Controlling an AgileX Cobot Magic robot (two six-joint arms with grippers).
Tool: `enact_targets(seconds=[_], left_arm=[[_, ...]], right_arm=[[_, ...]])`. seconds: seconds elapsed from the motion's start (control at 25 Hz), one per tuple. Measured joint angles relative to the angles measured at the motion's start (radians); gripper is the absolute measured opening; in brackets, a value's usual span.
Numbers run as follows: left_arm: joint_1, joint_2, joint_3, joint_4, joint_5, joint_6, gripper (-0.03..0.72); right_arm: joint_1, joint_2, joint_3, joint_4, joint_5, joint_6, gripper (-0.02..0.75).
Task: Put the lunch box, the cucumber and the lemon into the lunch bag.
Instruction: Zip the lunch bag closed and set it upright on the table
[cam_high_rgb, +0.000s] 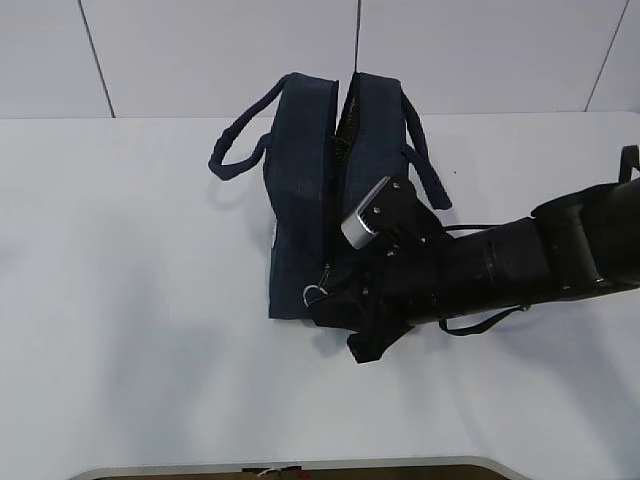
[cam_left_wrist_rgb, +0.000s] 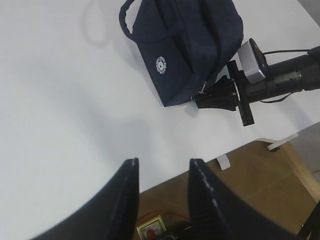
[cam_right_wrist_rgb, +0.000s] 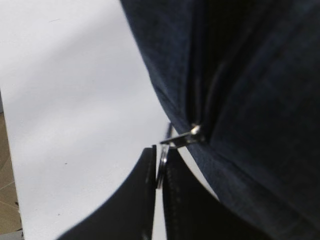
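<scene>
The dark navy lunch bag (cam_high_rgb: 315, 180) lies on the white table, its zipper partly open at the far end. It also shows in the left wrist view (cam_left_wrist_rgb: 190, 45) with its white round logo (cam_left_wrist_rgb: 160, 64). My right gripper (cam_high_rgb: 322, 300) is shut on the metal ring pull (cam_right_wrist_rgb: 162, 162) at the bag's near end; the ring also shows in the exterior view (cam_high_rgb: 313, 294). My left gripper (cam_left_wrist_rgb: 162, 167) is open and empty, over the table's edge, far from the bag. The lunch box, cucumber and lemon are out of view.
The white table (cam_high_rgb: 130, 300) stretches to the left of the bag. Its edge and the wooden floor (cam_left_wrist_rgb: 260, 185) show in the left wrist view. The right arm (cam_high_rgb: 520, 255) lies low over the table's right side.
</scene>
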Motion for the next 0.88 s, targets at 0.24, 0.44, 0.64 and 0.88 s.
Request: enact_targets(seconds=[0.24,0.44,0.64,0.88], left_arm=[[0.0,0.0,0.0,0.0,0.0,0.0,0.239],[0.0,0.0,0.0,0.0,0.0,0.0,0.239],[0.0,0.0,0.0,0.0,0.0,-0.002,0.239],[0.0,0.0,0.0,-0.002,0.0,-0.002,0.239]], right_arm=[[0.0,0.006,0.0,0.0,-0.008,0.063,0.005],[0.0,-0.002,0.0,-0.029,-0.012,0.178,0.005],[0.0,-0.051,0.0,-0.099,-0.029,0.277,0.005],[0.0,-0.108,0.0,-0.17,-0.039,0.362,0.005]])
